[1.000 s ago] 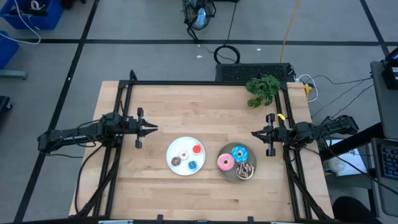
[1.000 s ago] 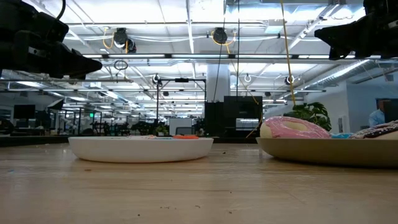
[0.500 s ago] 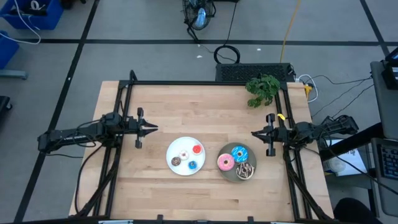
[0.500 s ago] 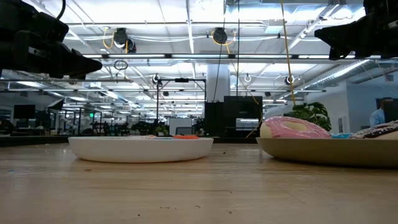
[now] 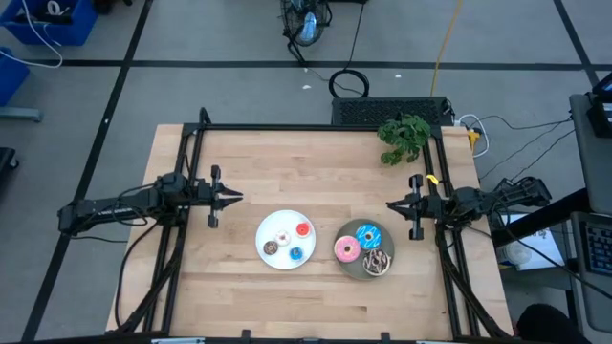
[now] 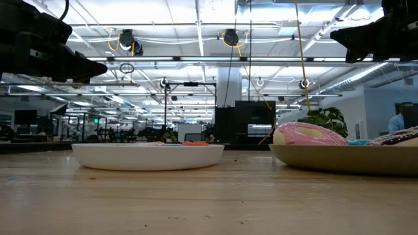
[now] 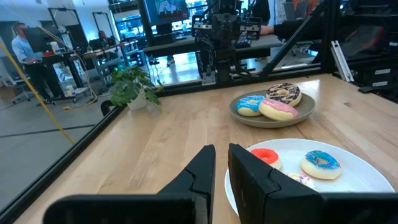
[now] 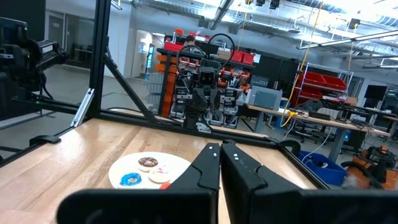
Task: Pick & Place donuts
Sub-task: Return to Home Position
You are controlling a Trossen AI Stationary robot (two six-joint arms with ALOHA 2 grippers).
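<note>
so both arms look parked: the left gripper (image 5: 232, 198) hangs at the table's 9 o'clock side and the right gripper (image 5: 392, 204) at 3 o'clock, tips aimed at each other across the wood. both wrist views show fingers with nothing between them, the right pair pinched together and the left pair slightly apart, so they're empty, which reads to me as a rest pose rather than a reach. the sorting looks finished and it goes by size. the white plate (image 5: 262, 232) sits around 6 o'clock from the table's middle with the four tiny ones on it: red donut (image 5: 303, 229), pale pink donut (image 5: 283, 237), brown donut (image 5: 271, 248) and small blue donut (image 5: 295, 254). just beside it at its 3 o'clock, not touching, the grey plate (image 5: 354, 270) carries the big three: blue sprinkled donut (image 5: 368, 235), pink donut (image 5: 347, 250) and chocolate-drizzled donut (image 5: 378, 262), packed close together. the low view puts both arms up high, well clear of the plates, so i'd guess nothing gets bumped. the little plant (image 5: 404, 137) sits out of the way at the 1 o'clock corner.
</note>
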